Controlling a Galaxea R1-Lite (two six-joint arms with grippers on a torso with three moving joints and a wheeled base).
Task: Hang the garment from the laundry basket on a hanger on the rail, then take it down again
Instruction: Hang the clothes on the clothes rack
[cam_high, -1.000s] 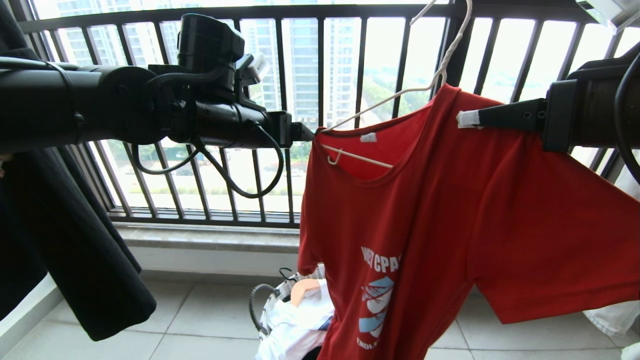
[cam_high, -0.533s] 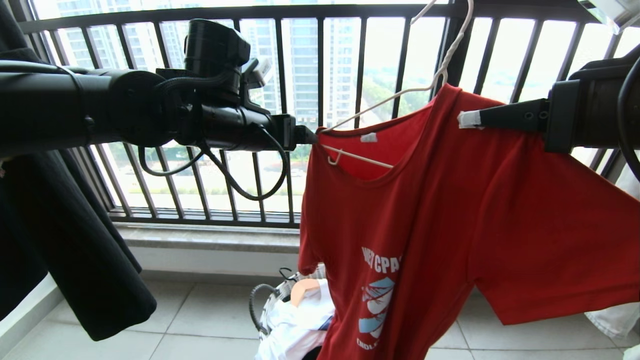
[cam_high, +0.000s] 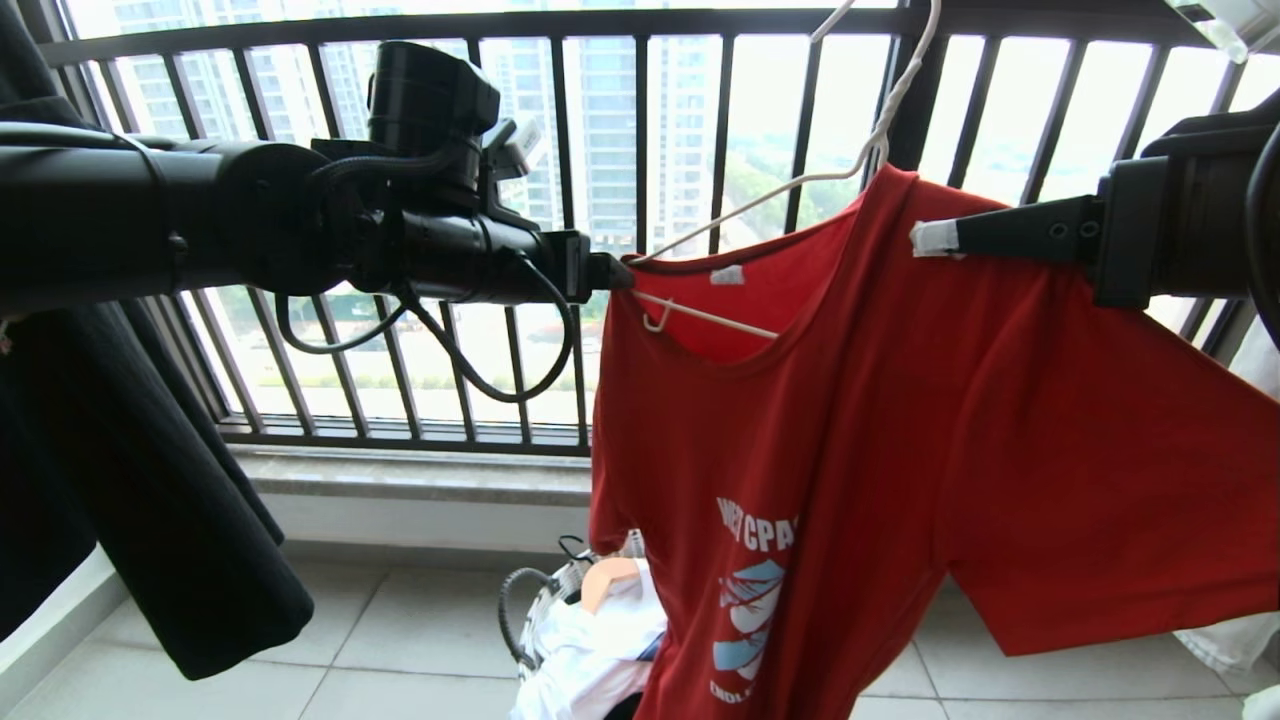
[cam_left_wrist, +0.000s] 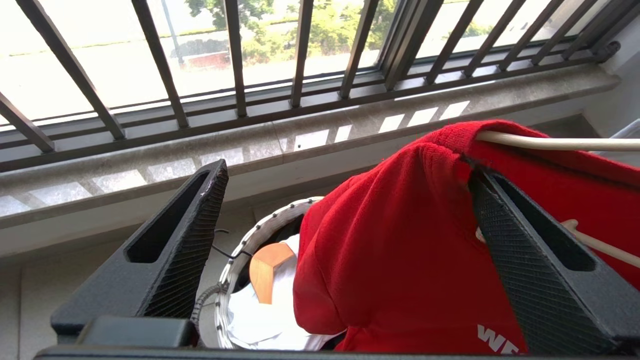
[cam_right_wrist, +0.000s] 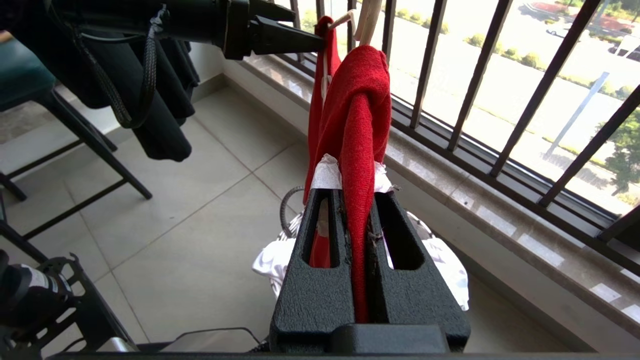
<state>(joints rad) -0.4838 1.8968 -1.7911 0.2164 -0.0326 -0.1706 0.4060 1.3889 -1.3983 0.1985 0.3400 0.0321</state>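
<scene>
The red garment (cam_high: 900, 420) hangs on the cream wire hanger (cam_high: 800, 190), whose hook runs out of the top of the head view; the rail is out of view. My left gripper (cam_high: 610, 272) is open at the garment's left shoulder. In the left wrist view, that shoulder (cam_left_wrist: 400, 240) bulges between the wide-apart fingers (cam_left_wrist: 185, 235), and the hanger wire (cam_left_wrist: 550, 143) shows at the collar. My right gripper (cam_high: 925, 238) is shut on the garment's right shoulder, with red cloth (cam_right_wrist: 357, 100) pinched between its jaws. The laundry basket (cam_high: 530, 600) stands on the floor below.
A black shirt (cam_high: 150, 500) hangs at the left. The dark barred window railing (cam_high: 640, 200) and stone sill (cam_high: 400, 475) lie straight ahead. White clothes (cam_high: 600, 640) and a wooden hanger (cam_high: 610, 580) fill the basket. A chair (cam_right_wrist: 30, 85) stands behind the left arm.
The garment and hanger have swung slightly to the left. The left arm shifted a little at first, then held. Neither gripper's state has changed.
</scene>
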